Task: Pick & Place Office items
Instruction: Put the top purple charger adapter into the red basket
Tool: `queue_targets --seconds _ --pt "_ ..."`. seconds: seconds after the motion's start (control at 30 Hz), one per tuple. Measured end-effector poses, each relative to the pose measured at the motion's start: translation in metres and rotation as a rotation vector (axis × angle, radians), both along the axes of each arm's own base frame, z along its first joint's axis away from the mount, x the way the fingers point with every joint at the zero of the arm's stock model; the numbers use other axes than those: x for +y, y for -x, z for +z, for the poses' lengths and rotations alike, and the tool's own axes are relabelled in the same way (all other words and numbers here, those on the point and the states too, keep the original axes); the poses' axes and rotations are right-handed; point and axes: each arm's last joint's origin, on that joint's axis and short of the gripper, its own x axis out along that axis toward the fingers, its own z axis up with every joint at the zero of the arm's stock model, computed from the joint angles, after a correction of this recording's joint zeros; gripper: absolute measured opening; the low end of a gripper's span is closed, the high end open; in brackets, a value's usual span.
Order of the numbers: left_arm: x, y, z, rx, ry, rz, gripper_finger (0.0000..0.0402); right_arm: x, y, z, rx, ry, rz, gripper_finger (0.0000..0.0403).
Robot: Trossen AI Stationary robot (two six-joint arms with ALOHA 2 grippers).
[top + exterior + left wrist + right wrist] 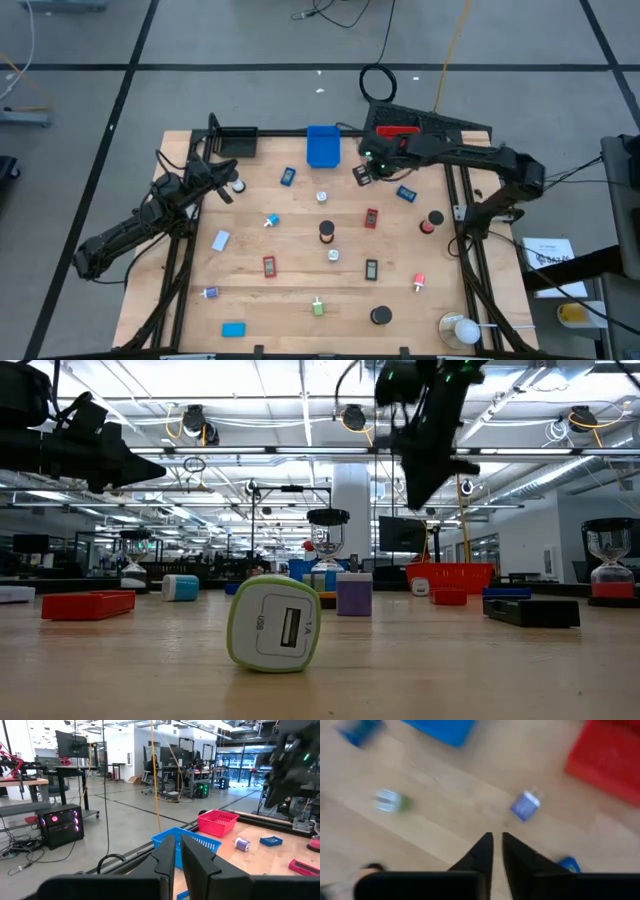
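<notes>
Fingers [511, 851] of the right gripper [497, 837] nearly pressed together, empty; blue charger [525, 806] lies just ahead on the table [445, 820], so they should spread, centre over it, then descend.

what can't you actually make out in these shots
- Table pieces in the right wrist view, like the blue one: motion blurred, type unclear.
- Black bin contents in the high view: too dark, partly behind the left arm.
- Round white object: at the corner, too small to identify.
</notes>
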Motion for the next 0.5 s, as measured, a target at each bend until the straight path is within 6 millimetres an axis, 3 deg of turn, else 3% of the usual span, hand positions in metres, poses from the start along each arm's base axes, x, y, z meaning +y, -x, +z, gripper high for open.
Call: queue_targets --seconds 0.13,0.3,0.5 --pt "0.0 0.0 0.0 0.0 0.0 0.0 0.0037 -0.009 -0.012 -0.023 0.081 -0.085 -0.011 0.0084" --pt "0.0 0.0 0.0 0.0 0.0 0.0 0.0037 -0.012 -0.009 -0.031 0.156 -0.054 -0.141 0.0154" --pt "0.0 0.0 0.0 0.0 0.0 0.0 0.0037 -0.006 -0.013 -0.042 0.116 0.019 -0.216 0.0234"
